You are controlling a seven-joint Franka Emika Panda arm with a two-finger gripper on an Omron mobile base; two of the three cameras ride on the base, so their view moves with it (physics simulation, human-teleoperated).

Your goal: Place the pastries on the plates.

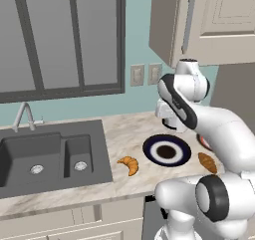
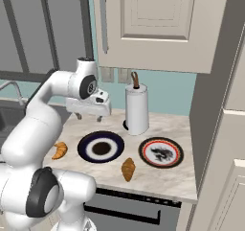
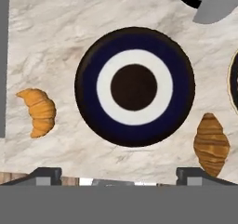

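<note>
Near the counter's front edge, both pastries wait unplated

Golden croissant (image 1: 128,165) lies beside the sink (image 1: 47,157); brown croissant (image 2: 128,169) between navy plate (image 2: 101,147) and red-rimmed plate (image 2: 161,153). Gripper (image 2: 89,111) hovers above, jaws apart, likely choosing a pick

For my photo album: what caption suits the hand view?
Navy plate on marble counter, flanked by golden croissant and brown croissant.

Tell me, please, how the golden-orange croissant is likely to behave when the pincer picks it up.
The golden-orange croissant looks small, so probably light. Its curved, ridged body lies flat on the counter, so it likely won't roll. Its tapered ends may slip; the thick middle seems safer.
</note>
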